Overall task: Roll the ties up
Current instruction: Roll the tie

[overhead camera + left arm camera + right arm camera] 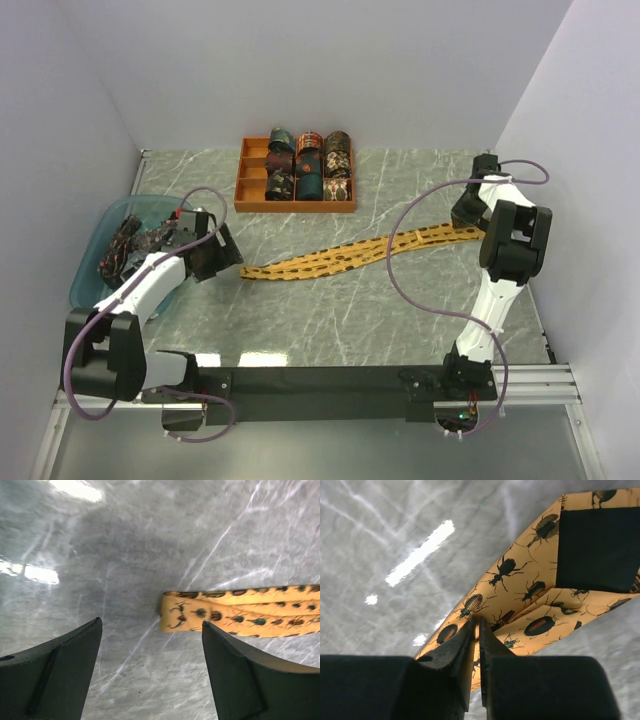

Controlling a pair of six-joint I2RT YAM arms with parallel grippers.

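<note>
Basin [88, 262] of translucent blue plastic stands at the left edge of the top view, with some dark ties [128, 240] bunched inside. Just right of the basin hangs my left pincer [215, 255], its jaws spread wide and holding nothing. In its own camera the narrow end of the mustard tie [240, 612], printed with beetles, lies flat on the marble table [125, 555] ahead of my fingers [55, 675]. In the top view this tie runs in a soft wave across the middle toward the right. Above it, at the upper centre, the orange tray [243, 190] holds several rolled ties [310, 165]. At the right, my right pincer [468, 212] is closed almost fully and pinches the edge of the tie's wide end.
</note>
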